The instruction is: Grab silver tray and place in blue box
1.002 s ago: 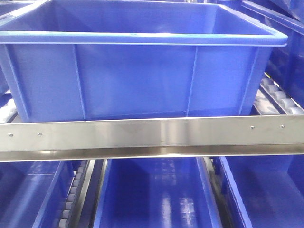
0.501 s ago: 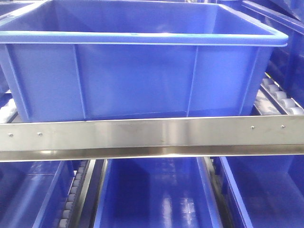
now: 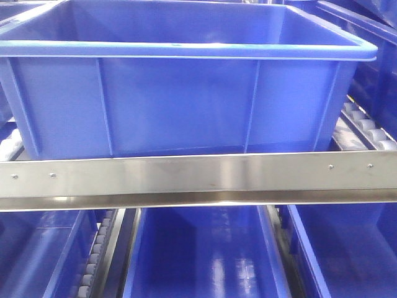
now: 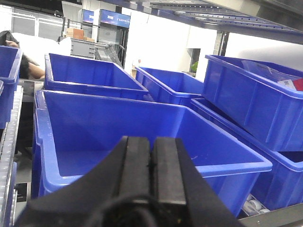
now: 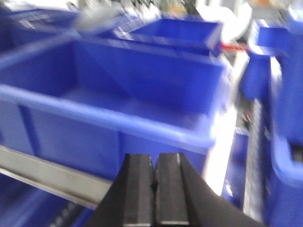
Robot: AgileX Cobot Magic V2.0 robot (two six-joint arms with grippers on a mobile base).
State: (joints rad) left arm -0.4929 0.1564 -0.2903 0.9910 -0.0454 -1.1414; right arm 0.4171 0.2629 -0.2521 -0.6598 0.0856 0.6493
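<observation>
The blue box, a large deep ribbed crate with a thick rim, stands on the upper shelf level and fills the front view. It also shows in the left wrist view and, blurred, in the right wrist view; its inside looks bare. The silver tray is out of view in every frame. My left gripper is shut and empty, held in front of the box's near rim. My right gripper is shut and empty, held before the box's side wall.
A flat steel rail bar runs across the shelf front below the box. More blue crates sit on the lower level and beside and behind the box. Roller tracks flank it.
Nothing has visibly moved in the front view.
</observation>
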